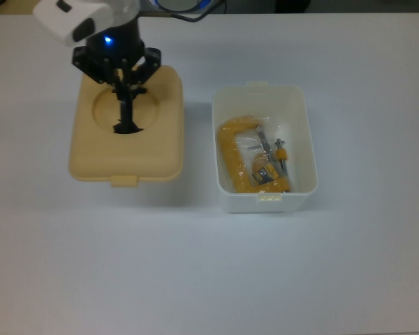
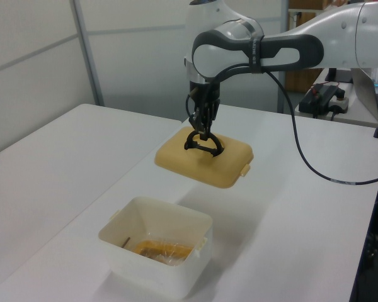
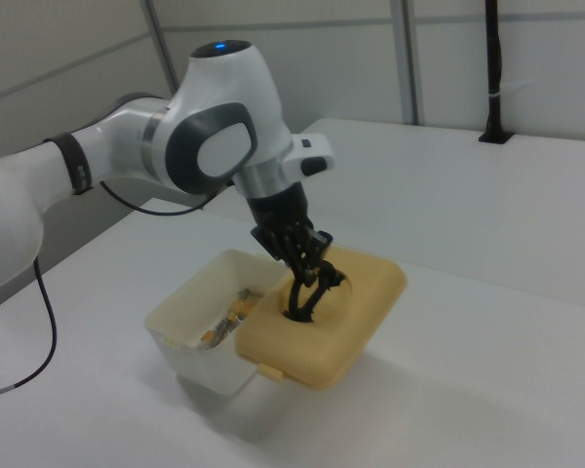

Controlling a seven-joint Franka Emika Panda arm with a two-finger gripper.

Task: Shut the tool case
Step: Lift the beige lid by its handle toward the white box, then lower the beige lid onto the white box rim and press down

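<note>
The tool case's white box (image 1: 300, 139) (image 2: 154, 251) (image 3: 190, 336) stands open on the table, holding a yellow clamp in a clear bag (image 1: 255, 157). Its beige lid (image 1: 126, 150) (image 2: 205, 160) (image 3: 327, 317) hangs in the air, off the table, to the top view's left of the box. My gripper (image 1: 126, 105) (image 2: 201, 129) (image 3: 307, 273) is shut on the lid's black handle (image 1: 126, 128) (image 2: 203, 143) (image 3: 302, 307), which stands up from the round recess. A latch tab (image 1: 124, 181) sticks out of the lid's near edge.
A white table (image 1: 216, 279) carries the box, and the lid's shadow falls on it. My arm's black cable (image 2: 302, 163) hangs to the right of the lid in the left view. Grey wall panels stand beyond the table.
</note>
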